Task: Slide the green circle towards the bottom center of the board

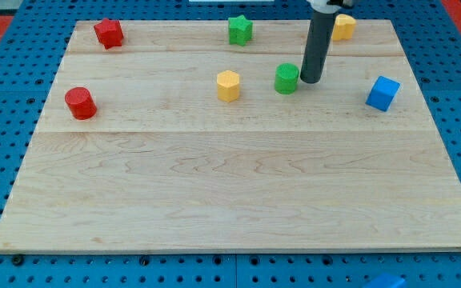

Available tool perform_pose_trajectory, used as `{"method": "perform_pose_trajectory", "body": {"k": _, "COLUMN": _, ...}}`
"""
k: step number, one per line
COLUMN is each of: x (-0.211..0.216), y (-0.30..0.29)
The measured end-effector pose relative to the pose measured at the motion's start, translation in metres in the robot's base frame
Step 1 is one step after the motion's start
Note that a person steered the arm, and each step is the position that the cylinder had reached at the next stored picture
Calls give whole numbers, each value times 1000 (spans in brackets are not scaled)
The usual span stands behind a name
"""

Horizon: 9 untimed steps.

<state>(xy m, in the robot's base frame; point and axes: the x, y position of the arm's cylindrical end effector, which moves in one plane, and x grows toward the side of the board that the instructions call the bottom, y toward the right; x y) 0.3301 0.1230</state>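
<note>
The green circle [286,78] is a short green cylinder standing on the wooden board [238,192], right of centre in the upper part. My tip [310,82] is the lower end of the dark rod that comes down from the view's top. It is right beside the green circle, at its right side, touching it or nearly so.
A yellow hexagon block [228,85] lies left of the green circle. A green star-like block [240,30] and a yellow block [343,26] sit near the top edge. A blue cube [383,93] is at the right. A red star-like block [109,33] and a red cylinder [80,103] are at the left.
</note>
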Motion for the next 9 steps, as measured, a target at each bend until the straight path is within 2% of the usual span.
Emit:
{"method": "perform_pose_trajectory", "body": {"k": 2, "x": -1, "y": -74}}
{"method": "perform_pose_trajectory", "body": {"k": 3, "x": 25, "y": -78}}
{"method": "perform_pose_trajectory", "body": {"k": 4, "x": 91, "y": -73}}
{"method": "perform_pose_trajectory", "body": {"k": 7, "x": -12, "y": -73}}
{"method": "perform_pose_trajectory", "body": {"k": 8, "x": -31, "y": -73}}
{"method": "perform_pose_trajectory", "body": {"k": 9, "x": -25, "y": -104}}
